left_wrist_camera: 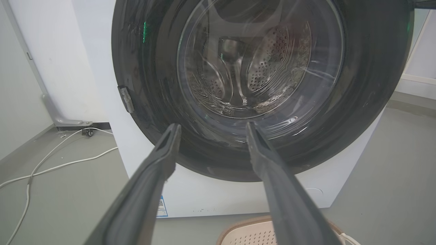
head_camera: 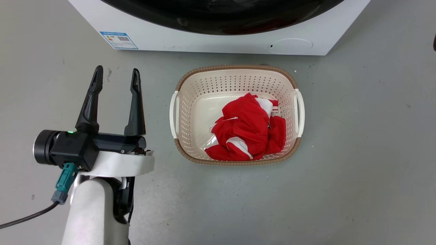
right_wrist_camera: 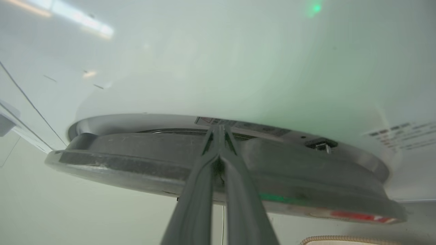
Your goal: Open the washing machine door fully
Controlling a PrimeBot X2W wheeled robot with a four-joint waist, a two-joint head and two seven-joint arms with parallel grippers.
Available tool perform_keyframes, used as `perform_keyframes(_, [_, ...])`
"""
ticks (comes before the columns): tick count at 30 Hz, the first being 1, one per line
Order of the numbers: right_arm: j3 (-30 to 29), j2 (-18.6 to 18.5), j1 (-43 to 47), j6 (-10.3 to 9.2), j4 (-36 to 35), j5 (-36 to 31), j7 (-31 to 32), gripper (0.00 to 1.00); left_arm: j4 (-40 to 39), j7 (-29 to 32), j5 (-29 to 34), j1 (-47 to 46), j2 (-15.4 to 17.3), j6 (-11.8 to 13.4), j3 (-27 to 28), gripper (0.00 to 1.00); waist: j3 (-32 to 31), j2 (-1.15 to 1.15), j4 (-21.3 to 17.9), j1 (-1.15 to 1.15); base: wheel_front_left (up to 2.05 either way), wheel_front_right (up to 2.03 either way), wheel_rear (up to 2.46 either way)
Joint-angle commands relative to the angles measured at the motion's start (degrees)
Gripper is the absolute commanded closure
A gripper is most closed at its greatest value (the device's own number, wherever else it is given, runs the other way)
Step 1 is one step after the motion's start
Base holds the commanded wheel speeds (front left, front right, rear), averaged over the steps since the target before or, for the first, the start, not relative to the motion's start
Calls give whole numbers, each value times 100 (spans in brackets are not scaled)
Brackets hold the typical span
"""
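Head view: my left end effector [head_camera: 117,76] hangs over the grey floor [head_camera: 357,153] at lower left, its two dark fingers spread apart and holding nothing. The washing machine [head_camera: 204,42] fills the top edge, with the black lower curve of the washing machine door [head_camera: 221,20] above its blue label [head_camera: 119,40] and small round flap [head_camera: 290,46]. A cream laundry basket [head_camera: 235,76] with a red garment [head_camera: 247,129] sits on the floor just in front of the machine.

Left wrist view: the left end effector [left_wrist_camera: 213,126] points at the lower part of the door [left_wrist_camera: 368,85], apart from it, with the steel drum [left_wrist_camera: 269,64] showing through the glass. It should stay back, I judge, so that it does not block the swing.

Right wrist view: my right end effector [right_wrist_camera: 219,131] has its fingers pressed together with nothing between them. Their tips sit at the dark gap between the door's rim [right_wrist_camera: 153,160] and the machine's white front [right_wrist_camera: 238,68], so the door looks only slightly ajar.

I judge the step in hand is to lever the door outward from this gap. To do it well, I should:
- keep the tips well behind the rim so they do not slip off the glossy edge
- pull along an arc around the hinge, not straight out
- turn the wrist with the door as it swings
- keep going until the door stops fully open, passing above the basket
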Motion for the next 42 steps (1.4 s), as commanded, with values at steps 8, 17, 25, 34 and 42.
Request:
perform_keyframes(8, [-108, 289, -23, 6, 24, 242, 671, 100, 9, -15, -24, -61, -2, -31, -37, 0, -27, 0, -10, -1, 0, 0, 0])
perform_keyframes(17, [-124, 326, 287, 6, -297, 381, 1348, 100, 58, -15, -39, -24, -2, -23, -46, 0, -144, 0, -39, -1, 0, 0, 0])
perform_keyframes(25, [47, 449, 897, 6, -952, 516, 2286, 100, 132, -15, -27, 79, -2, -12, -61, 0, -380, 0, -73, -1, 0, 0, 0])
perform_keyframes(34, [225, 593, 1938, 6, -1687, 597, 2967, 100, 294, -15, -63, 379, -3, 22, -179, 0, -1005, 0, -63, -1, 0, 0, 0])
perform_keyframes(42, [455, 804, 2962, 6, -2377, 718, 3357, 100, 393, -15, -86, 738, -3, 46, -250, 0, -1578, 0, -9, -1, 0, 0, 0])
